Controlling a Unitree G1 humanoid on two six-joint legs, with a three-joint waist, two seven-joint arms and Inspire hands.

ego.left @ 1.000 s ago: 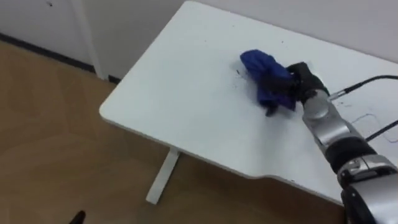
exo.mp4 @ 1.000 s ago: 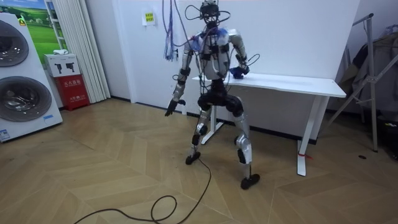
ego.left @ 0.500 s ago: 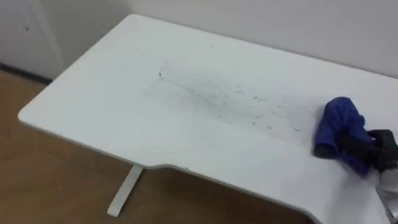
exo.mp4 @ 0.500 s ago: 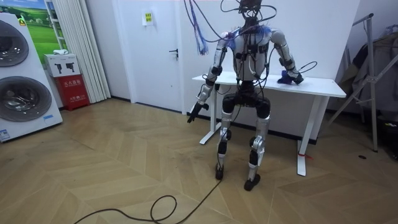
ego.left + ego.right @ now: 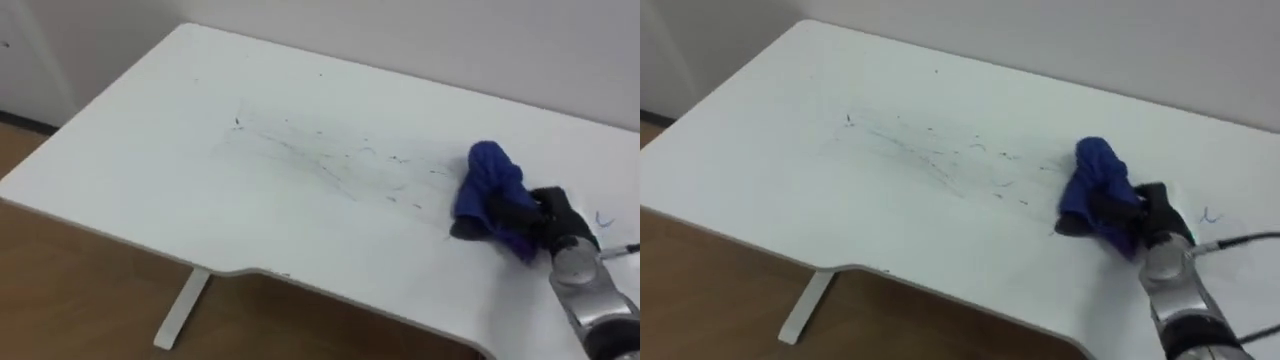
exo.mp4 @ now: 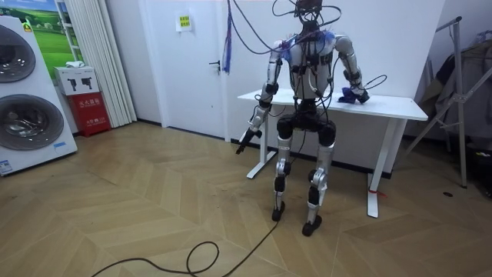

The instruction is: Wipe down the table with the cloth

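A white table (image 5: 150, 180) carries a streak of thin dark scribbles (image 5: 330, 165) across its middle. To their right lies a bunched blue cloth (image 5: 488, 185), also seen as the blue cloth (image 5: 1095, 183). My right hand (image 5: 528, 215) comes in from the lower right, its dark fingers curled round the cloth and pressing it onto the tabletop just right of the scribbles. The room view has me standing upright at the table's front edge, right hand (image 6: 355, 94) on the cloth. My left hand (image 6: 244, 141) hangs free beside the table with its fingers loose.
A wall runs close behind the table. Small blue marks (image 5: 603, 217) lie right of my hand. The table's front edge has a curved notch (image 5: 250, 272) above a white leg (image 5: 180, 310). Washing machines (image 6: 27, 100) and a metal rack (image 6: 457, 92) stand off to the sides.
A second ago I stood nearer the table's left end; I have stepped along it. My right hand has slid the cloth rightward, away from the scribbles. The camera shifted as well.
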